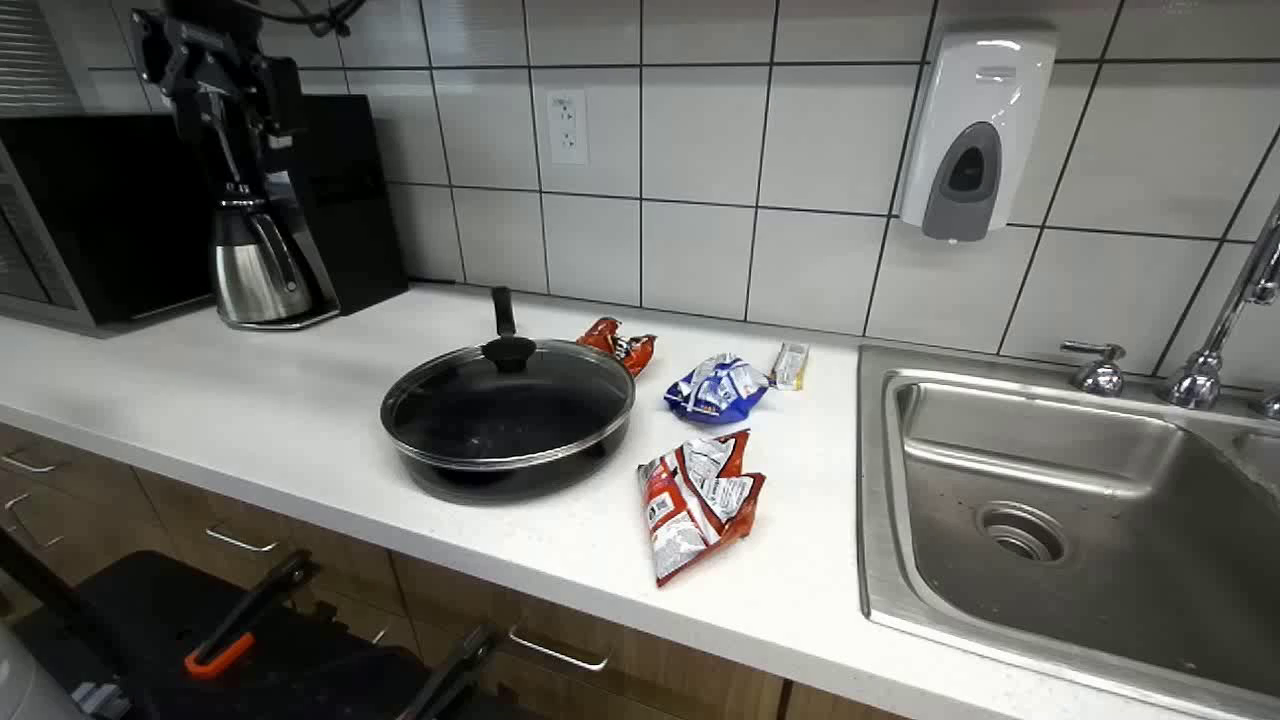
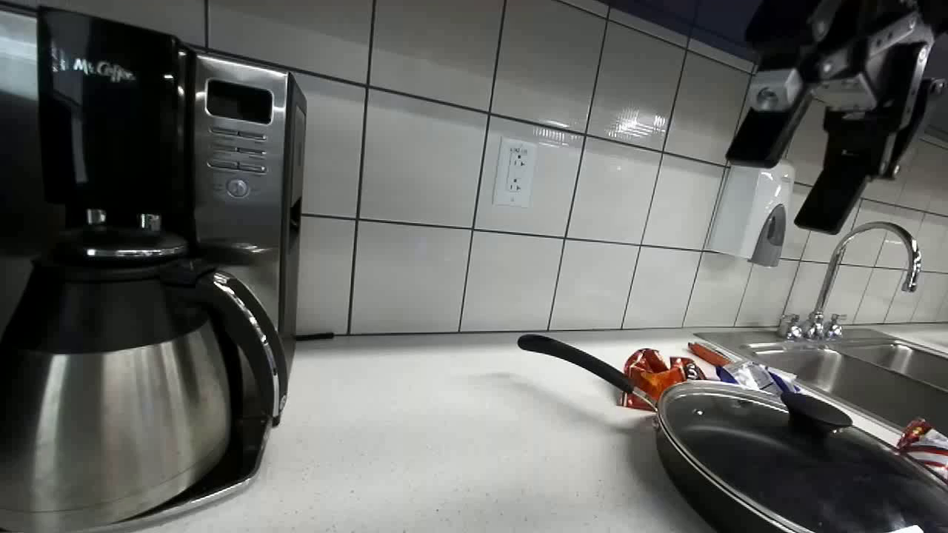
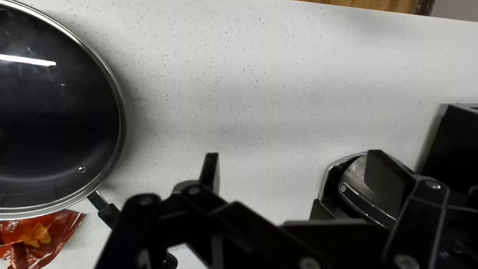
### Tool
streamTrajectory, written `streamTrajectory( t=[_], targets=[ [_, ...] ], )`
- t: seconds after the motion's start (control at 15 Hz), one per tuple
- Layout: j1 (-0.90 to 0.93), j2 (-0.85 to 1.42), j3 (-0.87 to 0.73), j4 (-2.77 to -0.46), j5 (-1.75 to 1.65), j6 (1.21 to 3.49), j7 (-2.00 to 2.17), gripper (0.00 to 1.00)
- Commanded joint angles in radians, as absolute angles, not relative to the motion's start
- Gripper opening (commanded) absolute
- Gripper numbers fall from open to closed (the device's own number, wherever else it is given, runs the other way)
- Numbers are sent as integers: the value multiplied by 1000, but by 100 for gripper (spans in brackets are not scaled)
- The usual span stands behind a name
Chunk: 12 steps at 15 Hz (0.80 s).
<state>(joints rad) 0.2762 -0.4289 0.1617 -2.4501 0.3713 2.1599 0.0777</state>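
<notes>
My gripper [image 2: 791, 183] hangs in the air above the counter, its two fingers wide apart with nothing between them. In the wrist view the open gripper [image 3: 295, 158] has bare counter below its gap. One finger there overlaps the steel carafe [image 3: 356, 175] of the coffee maker, which lies further down. A black pan with a glass lid [image 1: 510, 410] sits on the counter, its handle pointing to the wall; the pan [image 3: 59, 112] is partly cut off in the wrist view. Beside it lie a red snack bag [image 1: 625, 350], a blue bag [image 1: 715, 388] and a red-and-white bag [image 1: 695, 510].
A small packet [image 1: 791, 366] lies near the steel sink [image 1: 880, 480]. The coffee maker [image 2: 248, 163] and a black microwave [image 1: 100, 215] stand at the counter's far end. A soap dispenser [image 1: 980, 130] and a power outlet [image 1: 567, 127] are on the tiled wall.
</notes>
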Motion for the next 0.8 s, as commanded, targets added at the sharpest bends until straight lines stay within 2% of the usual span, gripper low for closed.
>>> streamTrajectory(
  t=[0.0, 0.73],
  targets=[
    [267, -429, 170, -2448, 375, 2156, 75, 100],
    [220, -475, 158, -2511, 310, 2164, 86, 100]
  ],
)
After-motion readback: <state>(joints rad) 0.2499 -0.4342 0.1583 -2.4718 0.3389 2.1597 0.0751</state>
